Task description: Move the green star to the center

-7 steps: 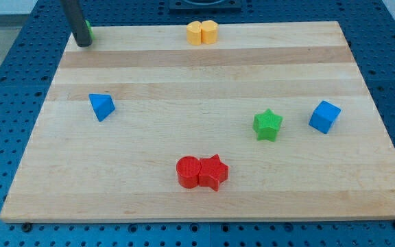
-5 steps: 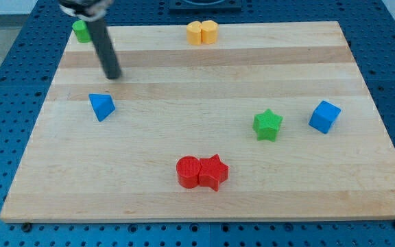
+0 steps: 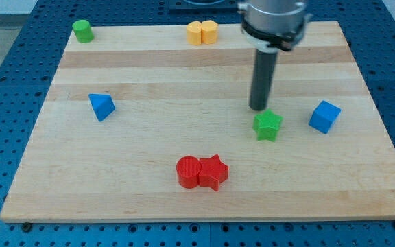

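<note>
The green star (image 3: 267, 125) lies on the wooden board (image 3: 204, 192), right of the board's middle. My tip (image 3: 258, 108) stands just above the star in the view, slightly to its left, very close to its upper edge; contact cannot be told. The rod rises from there to the arm's body at the view's top.
A blue cube (image 3: 324, 116) sits right of the star. A red cylinder (image 3: 188, 171) and a red star (image 3: 213, 171) touch near the view's bottom. A blue triangle (image 3: 101, 106) is at the left, a green cylinder (image 3: 82, 31) top left, two yellow blocks (image 3: 202, 32) top middle.
My tip has swept from the top left corner beside the green cylinder, past the blue triangle, across to the green star's upper edge. No block has moved.
</note>
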You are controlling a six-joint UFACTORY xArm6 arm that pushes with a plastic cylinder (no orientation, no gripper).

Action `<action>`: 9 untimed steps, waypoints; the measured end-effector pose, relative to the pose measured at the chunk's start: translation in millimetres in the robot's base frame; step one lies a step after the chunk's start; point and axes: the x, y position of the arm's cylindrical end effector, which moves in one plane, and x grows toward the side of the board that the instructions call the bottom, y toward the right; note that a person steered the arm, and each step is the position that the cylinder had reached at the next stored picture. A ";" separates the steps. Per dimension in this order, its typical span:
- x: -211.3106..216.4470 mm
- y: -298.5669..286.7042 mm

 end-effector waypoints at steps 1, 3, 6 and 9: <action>30.3 24.6; 65.0 28.3; 82.3 -27.2; 93.8 25.8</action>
